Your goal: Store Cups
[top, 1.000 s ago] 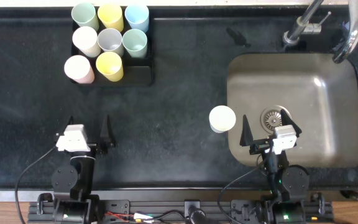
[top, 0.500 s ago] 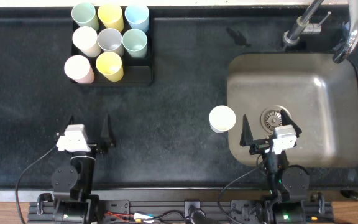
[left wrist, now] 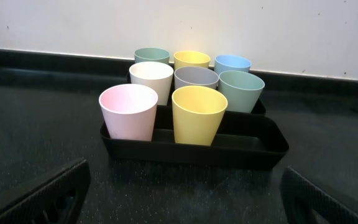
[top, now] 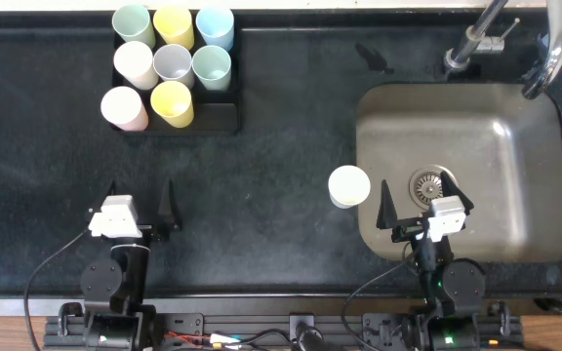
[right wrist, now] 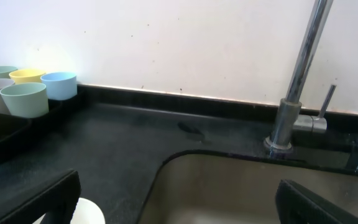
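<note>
Our left gripper (top: 140, 198) has its fingers spread wide with nothing between them. It hangs on the arms' side of the tray (top: 224, 123), apart from it and facing it. Our right gripper (top: 418, 202) is just as wide and just as empty, well apart from the tray to its right. The white cup (top: 348, 186) stands upright on the countertop (top: 281, 224), well apart from the tray and just beside the right gripper, on the gripper's tray side. Eight stored cups (left wrist: 197, 115) stand in the tray, leaving one bare corner on the arms' side, at the right. We judge the last fetch not yet begun. Next we would bring the right fingers around the white cup, close gently on its wall, lift it, and carry it to that bare corner.
</note>
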You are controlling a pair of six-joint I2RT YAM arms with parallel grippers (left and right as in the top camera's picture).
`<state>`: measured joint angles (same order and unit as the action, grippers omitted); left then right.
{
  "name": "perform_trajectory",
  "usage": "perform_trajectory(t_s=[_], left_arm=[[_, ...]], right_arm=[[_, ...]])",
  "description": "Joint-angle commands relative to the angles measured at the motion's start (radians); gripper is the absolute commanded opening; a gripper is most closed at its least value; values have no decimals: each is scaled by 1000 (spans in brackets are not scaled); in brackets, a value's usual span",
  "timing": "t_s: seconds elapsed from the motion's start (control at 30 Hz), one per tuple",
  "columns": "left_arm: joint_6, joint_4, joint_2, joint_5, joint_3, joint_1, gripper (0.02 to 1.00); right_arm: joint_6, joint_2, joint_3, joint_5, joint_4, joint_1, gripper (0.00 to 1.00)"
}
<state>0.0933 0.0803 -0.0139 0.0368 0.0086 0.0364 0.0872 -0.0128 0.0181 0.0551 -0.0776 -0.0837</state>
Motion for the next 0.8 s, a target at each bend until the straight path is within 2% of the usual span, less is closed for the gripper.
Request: perform_trajectory(t_s=[0.03, 0.47, 0.63, 0.8], left_arm=[[-22, 4, 12, -10, -1, -8, 1000], [-22, 4, 12, -10, -1, -8, 1000], [-22, 4, 12, -10, -1, -8, 1000], [-22, 4, 12, -10, -1, -8, 1000]], right_arm=[[6, 9, -13, 4, 6, 4, 996], [1, 10, -13, -11, 9, -4, 993], [-81, 10, -13, -28, 21, -41, 996], [-253, -21, 4, -37, 83, -47, 993]])
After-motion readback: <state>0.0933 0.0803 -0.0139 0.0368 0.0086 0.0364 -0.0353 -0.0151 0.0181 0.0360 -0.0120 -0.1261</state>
